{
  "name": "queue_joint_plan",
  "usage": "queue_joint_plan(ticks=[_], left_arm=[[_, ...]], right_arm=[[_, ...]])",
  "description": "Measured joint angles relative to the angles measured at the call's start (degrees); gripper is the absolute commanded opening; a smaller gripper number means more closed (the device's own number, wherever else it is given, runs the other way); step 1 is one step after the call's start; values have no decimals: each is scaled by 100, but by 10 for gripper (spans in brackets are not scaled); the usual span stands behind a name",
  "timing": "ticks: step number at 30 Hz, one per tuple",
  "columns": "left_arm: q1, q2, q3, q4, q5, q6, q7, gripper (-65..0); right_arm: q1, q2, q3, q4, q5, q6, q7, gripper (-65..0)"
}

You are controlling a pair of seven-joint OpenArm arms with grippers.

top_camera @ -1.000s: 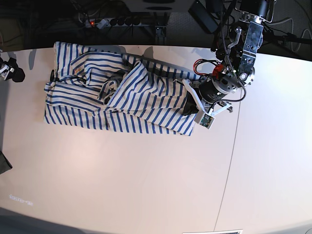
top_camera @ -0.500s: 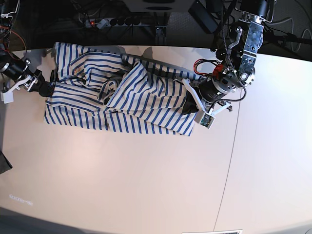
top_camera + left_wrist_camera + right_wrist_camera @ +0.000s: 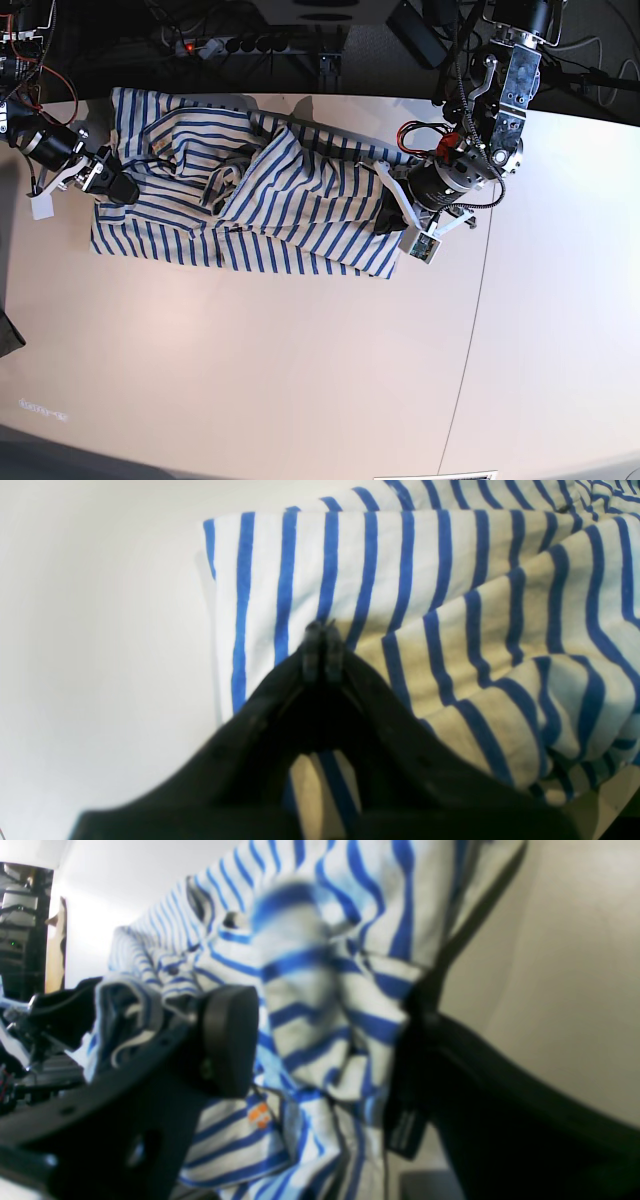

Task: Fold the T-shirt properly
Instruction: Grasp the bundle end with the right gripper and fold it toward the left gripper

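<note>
- The right gripper (image 3: 325,1040) stands wide apart, a bunched fold of the T-shirt (image 3: 320,990) between its fingers (image 3: 227,1040).
- More striped cloth drapes over the left finger.
- Pale table (image 3: 560,965) lies beyond the right finger.

A pale, smooth table (image 3: 300,380) fills the view, one thin seam (image 3: 468,350) crossing it — behind its far edge, darkness, a power strip (image 3: 250,44) and tangled cables (image 3: 190,25).

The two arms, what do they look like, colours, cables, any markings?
The left arm is silver metal with black joints, loose red and black cables and a small white tag. Its left gripper has black fingers. The right gripper is black too, with broad flat pads.
</note>
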Motion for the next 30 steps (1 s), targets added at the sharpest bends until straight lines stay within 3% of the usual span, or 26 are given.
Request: queue_joint_plan(ticks=[4, 7, 10, 11, 14, 19, 26, 30], left_arm=[[0, 0, 0, 0, -2, 0, 0, -650], [-2, 0, 0, 0, -2, 0, 4, -650], [0, 0, 0, 0, -4, 0, 15, -650], [-2, 0, 0, 0, -50, 0, 15, -650], [-15, 0, 0, 0, -195, 0, 44, -650], [-208, 0, -2, 0, -378, -90, 44, -650], [-319, 0, -4, 0, -815, -382, 175, -650], [-363, -2, -7, 0, -743, -385, 282, -650]], right_arm=[[-4, -15, -103, 0, -11, 7, -9, -286], [-4, -20, -118, -2, -166, 9, -37, -413], [-7, -20, -127, -2, -404, 9, -52, -616], [-22, -37, -127, -7, -393, 7, -35, -650], [-101, -52, -142, -7, -479, 13, 282, -650], [-114, -68, -98, 26, -1298, 170, 785, -650], [-118, -70, 704, 2, -1735, 175, 914, -650], [-166, 243, 1193, -72, -1989, 188, 789, -650]])
